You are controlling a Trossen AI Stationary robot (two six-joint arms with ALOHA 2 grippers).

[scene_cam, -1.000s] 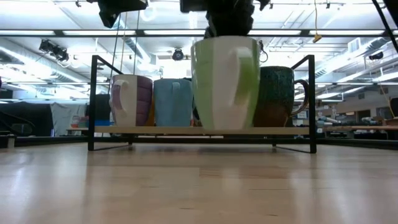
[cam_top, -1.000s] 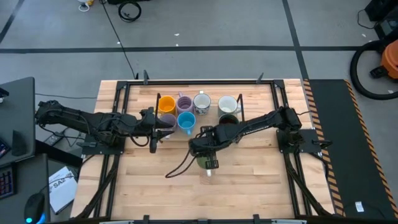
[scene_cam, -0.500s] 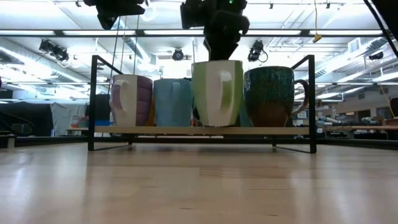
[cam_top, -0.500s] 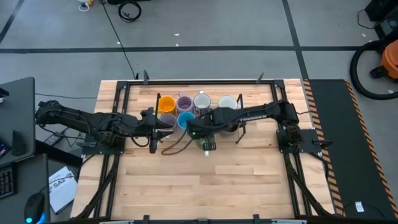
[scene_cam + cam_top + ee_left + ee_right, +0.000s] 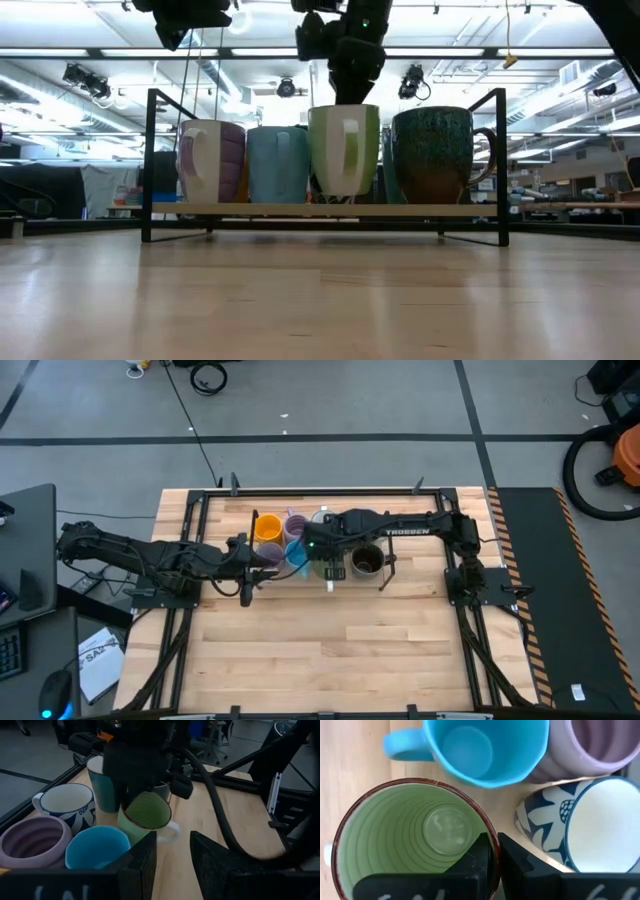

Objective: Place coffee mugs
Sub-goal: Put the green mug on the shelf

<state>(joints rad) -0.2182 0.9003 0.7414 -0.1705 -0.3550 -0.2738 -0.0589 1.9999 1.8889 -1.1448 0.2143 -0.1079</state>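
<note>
Right tool (image 5: pixel 492 865) is clamped on the green mug's (image 5: pixel 415 840) rim, crowded by the bright blue mug (image 5: pixel 480 747) and white patterned mug (image 5: pixel 580 825); left tool (image 5: pixel 172 857) waits apart nearby.

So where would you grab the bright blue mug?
By the rim of the blue mug, from above: it stands upright and open, its handle faces away from the rack, while the green mug held by the right pincer and other mugs crowd its sides.

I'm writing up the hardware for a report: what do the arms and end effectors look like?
Both arms are black and jointed. The right arm has white lettering along one link and a black cable looping beside it. The left end effector has two flat, dark, matte fingers; the right end effector shows white markings on its black fingers.
</note>
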